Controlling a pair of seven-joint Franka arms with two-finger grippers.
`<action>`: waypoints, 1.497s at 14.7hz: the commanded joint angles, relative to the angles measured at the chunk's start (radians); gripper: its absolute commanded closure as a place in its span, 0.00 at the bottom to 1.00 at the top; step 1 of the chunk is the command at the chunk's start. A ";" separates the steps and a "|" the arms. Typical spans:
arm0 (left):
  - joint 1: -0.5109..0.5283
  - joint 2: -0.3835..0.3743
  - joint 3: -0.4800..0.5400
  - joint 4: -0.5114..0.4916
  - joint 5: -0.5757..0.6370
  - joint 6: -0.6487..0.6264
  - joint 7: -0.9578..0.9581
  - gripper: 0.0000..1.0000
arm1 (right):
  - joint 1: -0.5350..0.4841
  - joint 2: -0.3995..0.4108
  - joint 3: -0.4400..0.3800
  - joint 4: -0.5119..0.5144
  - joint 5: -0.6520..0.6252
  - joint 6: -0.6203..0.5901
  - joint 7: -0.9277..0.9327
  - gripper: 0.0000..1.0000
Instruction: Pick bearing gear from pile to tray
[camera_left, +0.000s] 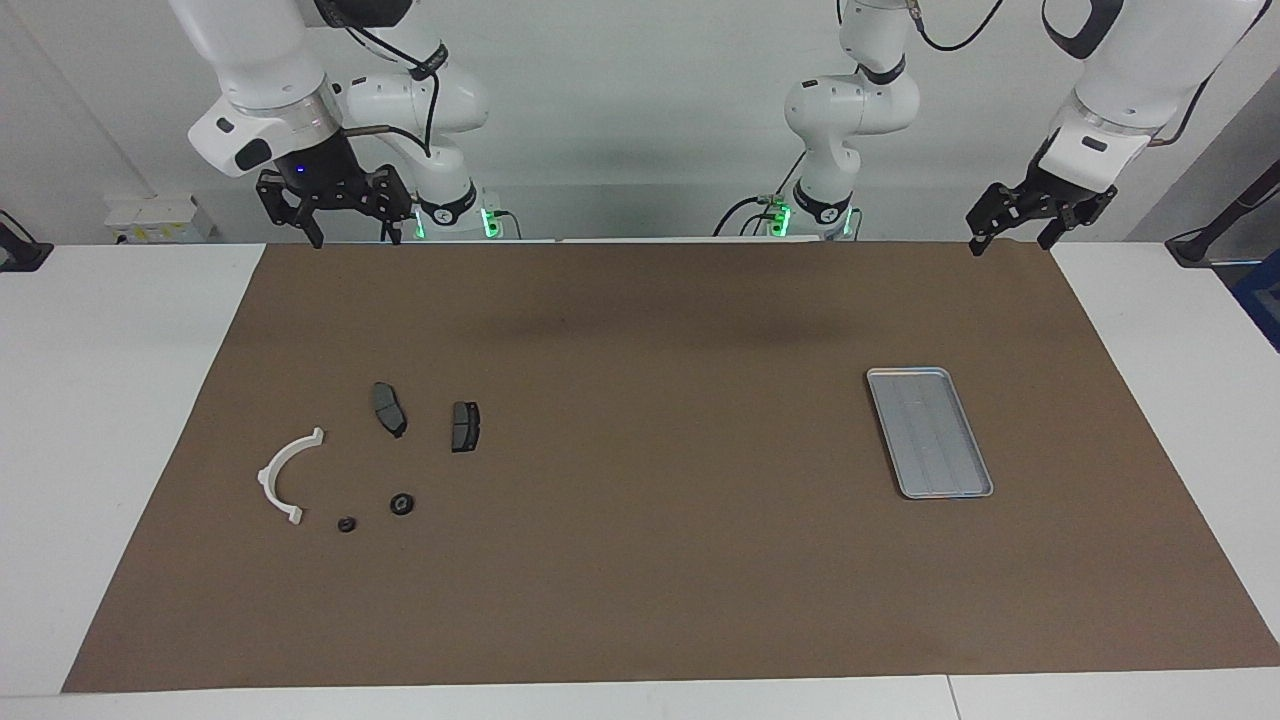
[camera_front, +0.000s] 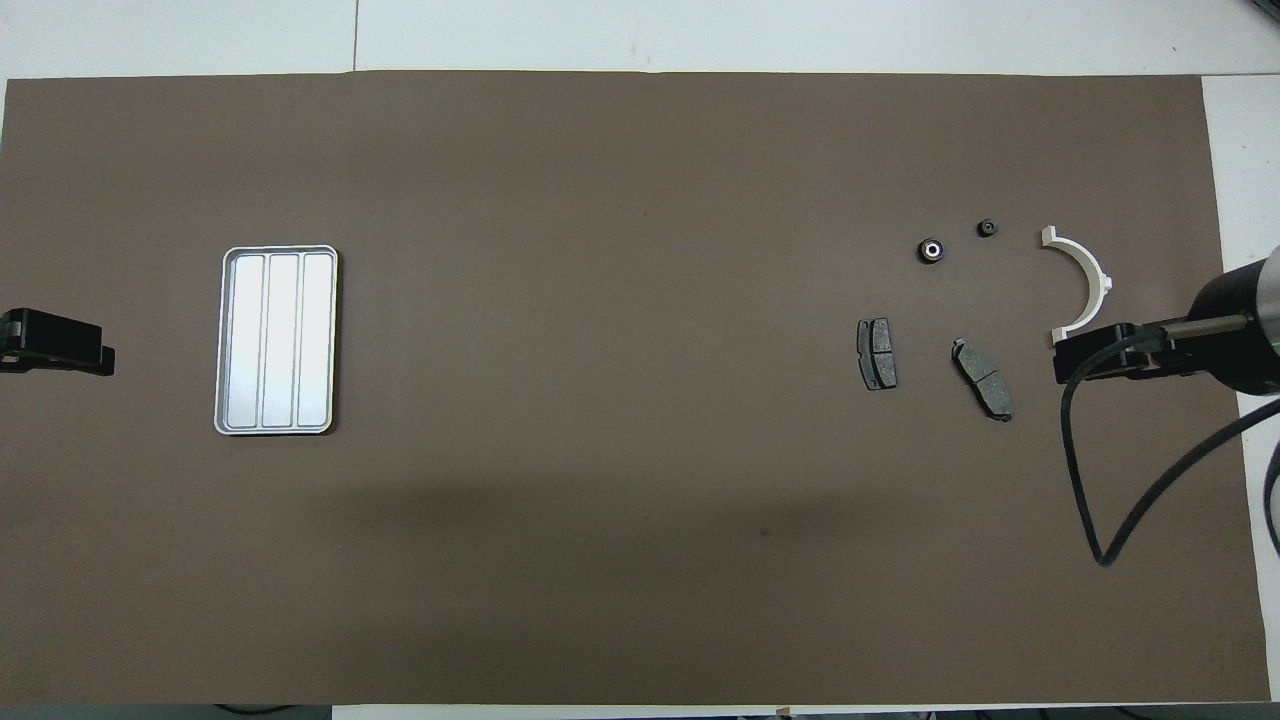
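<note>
The pile lies toward the right arm's end of the mat: a white curved arc bracket (camera_left: 288, 475) (camera_front: 1082, 285), two dark grey pads (camera_left: 389, 409) (camera_left: 466, 426) (camera_front: 983, 378) (camera_front: 877, 353), and two small black round pieces (camera_left: 402, 503) (camera_left: 347, 523) (camera_front: 931, 250) (camera_front: 987, 228) farther from the robots than the pads. The silver tray (camera_left: 928, 432) (camera_front: 277, 340) lies empty toward the left arm's end. My right gripper (camera_left: 357, 238) (camera_front: 1065, 362) hangs open and empty, high over the right arm's end of the mat. My left gripper (camera_left: 1010, 245) (camera_front: 100, 358) hangs open and empty over the left arm's end of the mat.
A brown mat (camera_left: 640, 600) (camera_front: 640, 560) covers most of the white table (camera_left: 120, 400). A black cable (camera_front: 1100, 500) loops from the right arm's wrist. In the overhead view the raised right gripper overlaps one end of the arc bracket.
</note>
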 joint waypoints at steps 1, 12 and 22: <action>-0.007 -0.007 0.004 0.000 -0.001 -0.006 -0.011 0.00 | -0.002 -0.010 0.003 -0.003 0.018 0.002 0.016 0.00; -0.007 -0.007 0.004 0.000 -0.001 -0.006 -0.011 0.00 | -0.011 -0.018 -0.002 -0.003 0.018 0.002 0.006 0.00; -0.007 -0.007 0.004 0.000 -0.001 -0.006 -0.011 0.00 | -0.014 -0.027 -0.008 -0.010 0.017 0.015 -0.043 0.00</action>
